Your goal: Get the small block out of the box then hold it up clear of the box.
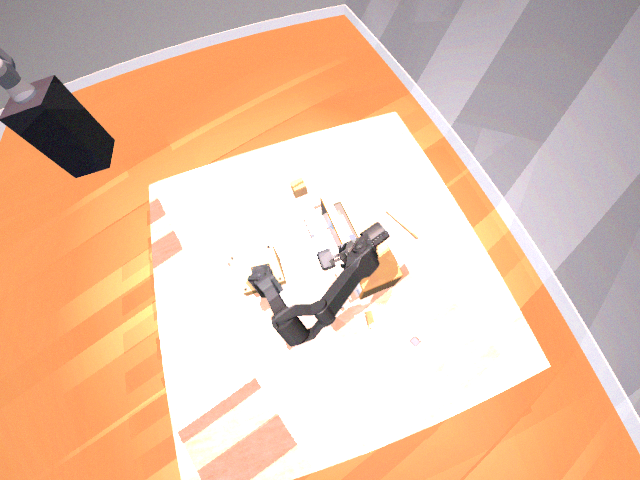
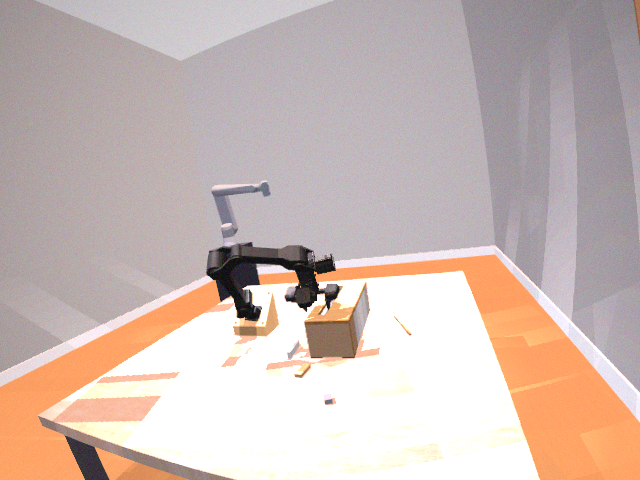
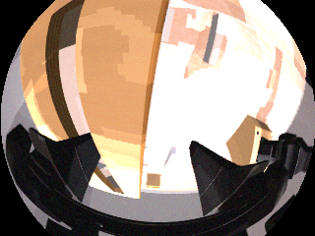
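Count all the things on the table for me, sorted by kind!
Robot arm: 1
Wedge stand under it: 1
Box: 1
Thin stick: 1
Small loose pieces: 5 (tan cube, tan piece, two grey bars, pale cube)
Total: 9

You have a tan wooden box (image 2: 330,333) on a glare-white table (image 2: 439,413) streaked with pale pink patches, an orange floor (image 2: 558,351), a black arm (image 2: 268,254), and grey walls; the shelf's colour is probably lost in glare.
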Robot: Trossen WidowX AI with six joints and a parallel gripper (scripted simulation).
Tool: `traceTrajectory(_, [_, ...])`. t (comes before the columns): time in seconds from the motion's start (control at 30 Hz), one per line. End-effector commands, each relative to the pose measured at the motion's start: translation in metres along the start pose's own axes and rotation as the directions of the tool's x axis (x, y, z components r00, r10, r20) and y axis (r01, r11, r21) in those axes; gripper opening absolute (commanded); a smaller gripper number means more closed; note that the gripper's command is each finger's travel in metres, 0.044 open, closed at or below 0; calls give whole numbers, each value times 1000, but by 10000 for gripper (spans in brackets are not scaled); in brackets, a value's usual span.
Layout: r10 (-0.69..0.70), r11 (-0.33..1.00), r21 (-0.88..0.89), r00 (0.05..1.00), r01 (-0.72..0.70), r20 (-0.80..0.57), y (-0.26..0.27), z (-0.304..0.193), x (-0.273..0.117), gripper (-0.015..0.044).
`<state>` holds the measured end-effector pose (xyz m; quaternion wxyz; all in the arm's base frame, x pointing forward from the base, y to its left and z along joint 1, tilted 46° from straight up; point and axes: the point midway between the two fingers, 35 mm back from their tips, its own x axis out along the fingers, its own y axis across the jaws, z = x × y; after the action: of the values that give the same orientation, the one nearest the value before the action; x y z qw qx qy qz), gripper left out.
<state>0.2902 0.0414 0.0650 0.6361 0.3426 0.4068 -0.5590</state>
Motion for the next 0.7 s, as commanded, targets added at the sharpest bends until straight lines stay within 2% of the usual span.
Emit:
traceTrajectory(0.0, [-2,1000,-6,1000,2,5,-1,2,7,400])
traceTrajectory(0.37, [0,1000,0,1000,0,1,-1,3,13,400])
traceTrajectory(0.67, [0,1000,0,1000,0,0,-1,-19,21,400])
